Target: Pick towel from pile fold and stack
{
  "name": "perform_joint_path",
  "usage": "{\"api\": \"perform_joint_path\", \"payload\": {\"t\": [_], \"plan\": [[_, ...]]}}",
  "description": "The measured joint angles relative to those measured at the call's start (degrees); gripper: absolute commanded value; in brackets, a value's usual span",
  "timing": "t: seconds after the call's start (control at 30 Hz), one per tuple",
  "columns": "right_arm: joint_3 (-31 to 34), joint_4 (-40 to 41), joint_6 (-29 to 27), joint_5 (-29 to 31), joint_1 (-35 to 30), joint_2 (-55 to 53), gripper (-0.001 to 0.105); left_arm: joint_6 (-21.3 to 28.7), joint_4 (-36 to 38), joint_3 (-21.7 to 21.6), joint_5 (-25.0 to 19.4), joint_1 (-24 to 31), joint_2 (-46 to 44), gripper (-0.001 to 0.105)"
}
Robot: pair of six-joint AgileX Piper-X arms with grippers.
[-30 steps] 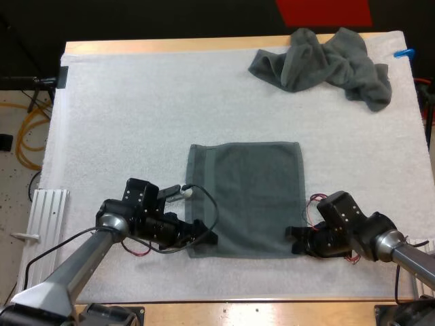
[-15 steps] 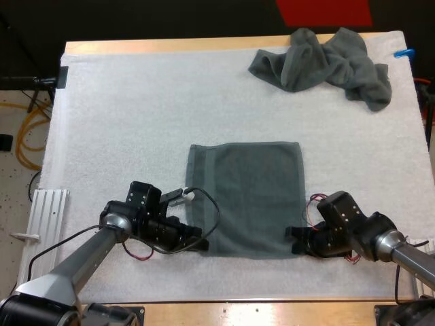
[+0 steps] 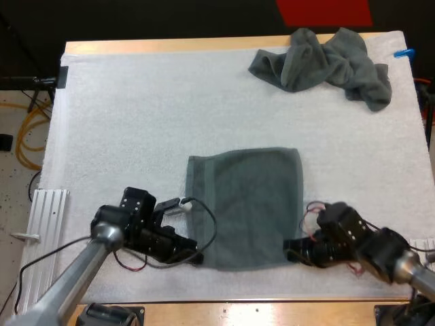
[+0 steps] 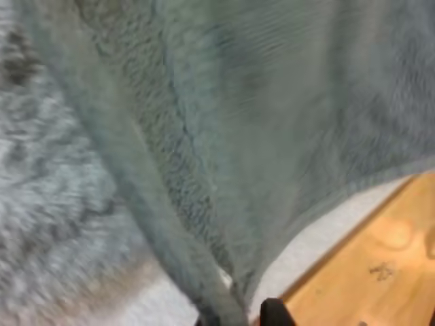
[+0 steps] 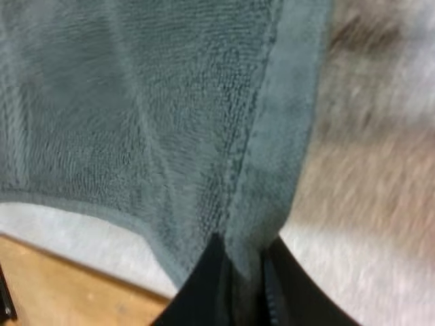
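- The flat towel [image 3: 246, 204] is spread on the white mat [image 3: 122, 115], toward the near side of the desk [image 3: 170, 46] and between the two arms
- The left end effector [image 3: 196, 257] is at the flat towel's near left corner; in the left wrist view its black fingers [image 4: 273, 314] are clamped on the cloth, which runs down between them
- The right end effector [image 3: 291, 246] is at the near right corner; in the right wrist view its two fingers [image 5: 212, 268] press on the hem from both sides
- In the high view the near edge of the flat towel is drawn in narrower than the far edge, and it curves between the two grips, while the far edge lies on the mat
- Both wrist views show pale mat and a strip of bare desk wood past the cloth's edge
- The crumpled towel [image 3: 326, 61] sits in a heap at the far right of the mat, well apart from the flat towel and from both arms
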Motion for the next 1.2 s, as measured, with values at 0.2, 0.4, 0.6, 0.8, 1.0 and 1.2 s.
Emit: {"api": "perform_joint_path", "payload": {"t": [0.2,0.4,0.6,0.8,1.0,1.2], "plan": [[0.0,-0.86,7.43,8.14,2.09,-3.43,0.0,-2.36,-3.54,0.0,0.0,-0.1,-5.21,0.0],[0.0,-12.5,13.18,9.82,-3.81,1.71,0.0,-10.82,-18.32,0.0,-2.14,0.01,-2.95,0.0],[0.0,-24.71,15.12,4.33,-12.85,10.66,0.0,-15.47,-33.11,0.0,-2.81,4.04,2.72,0.0],[0.0,-34.5,15.21,1.41,-18.74,19.59,0.0,-17.92,-44.08,0.0,-1.96,9.8,11.18,0.0],[-0.09,-43.7,15.62,0.69,-21.05,24.53,0.0,-19.36,-50.31,-1.56,0.86,11.33,18.56,0.0],[-1.24,-47.29,15.8,1.09,-21.4,27.38,0.0,-19.41,-53.44,-4.72,0.5,11.33,20.19,0.0]]}}
